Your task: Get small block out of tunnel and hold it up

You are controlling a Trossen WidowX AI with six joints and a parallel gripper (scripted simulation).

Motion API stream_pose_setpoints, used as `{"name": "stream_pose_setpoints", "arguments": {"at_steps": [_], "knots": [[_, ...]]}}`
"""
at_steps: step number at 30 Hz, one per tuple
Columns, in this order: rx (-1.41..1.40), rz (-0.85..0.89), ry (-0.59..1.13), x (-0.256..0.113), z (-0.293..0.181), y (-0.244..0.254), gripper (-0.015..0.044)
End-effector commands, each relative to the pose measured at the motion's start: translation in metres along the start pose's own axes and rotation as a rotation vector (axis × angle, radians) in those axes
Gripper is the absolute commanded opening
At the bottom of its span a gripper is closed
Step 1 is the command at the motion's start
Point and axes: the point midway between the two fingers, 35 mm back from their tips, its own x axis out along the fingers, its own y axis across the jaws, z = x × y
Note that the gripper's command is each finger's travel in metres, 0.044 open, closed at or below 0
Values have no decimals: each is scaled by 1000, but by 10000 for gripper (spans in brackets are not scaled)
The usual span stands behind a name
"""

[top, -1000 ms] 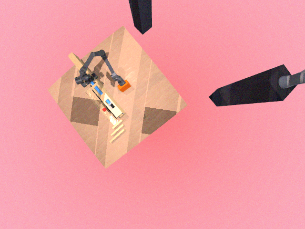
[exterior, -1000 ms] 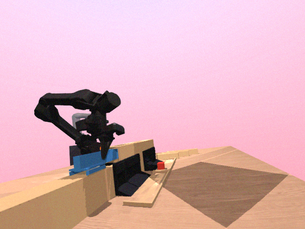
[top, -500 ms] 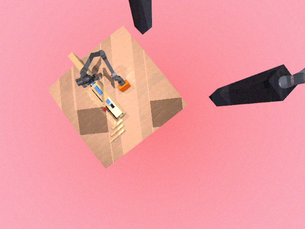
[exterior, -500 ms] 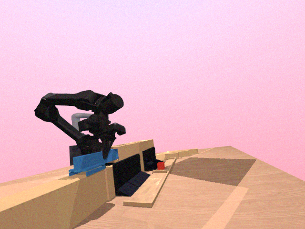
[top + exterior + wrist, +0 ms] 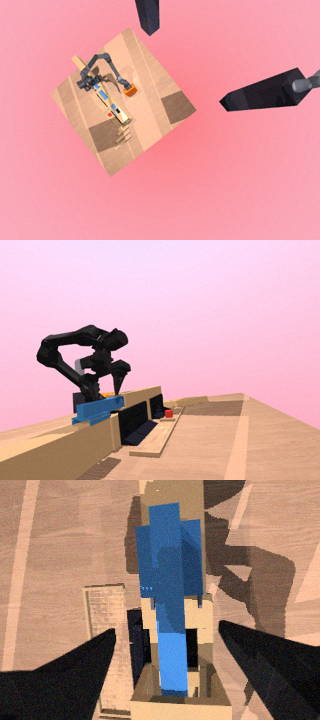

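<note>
The wooden tunnel housing (image 5: 123,115) (image 5: 142,392) (image 5: 182,711) is running diagonally over the table (image 5: 152,116) (image 5: 206,441) (image 5: 55,555), its far end lying to the right in the exterior view. The blue sliding cage with its raised handle bar (image 5: 103,94) (image 5: 100,406) (image 5: 167,570) is sticking out of the near end, at the left. A shallow wooden tray (image 5: 99,103) (image 5: 155,441) is lying along the right side. The gripper (image 5: 93,80) (image 5: 108,396) (image 5: 168,629) is standing over the handle, its fingers spread wide on either side and holding nothing. Smallest of all, the red block (image 5: 109,114) (image 5: 168,413) is sitting outside the tunnel, near the tray's far part, beside a dark side opening.

Freeing the block seems done; the handle work is apparently finishing. The next move is probably calling for lifting clear of the handle, travelling toward the far end, then lowering around the block, pinching and raising it.
</note>
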Motion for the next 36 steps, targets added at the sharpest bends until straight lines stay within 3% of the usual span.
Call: {"name": "stream_pose_setpoints", "arguments": {"at_steps": [1,27,36], "knots": [[-11,4,16,-1,8,0,440],[-10,5,14,36,1,-7,440],[-6,4,13,30,2,-4,204]]}}
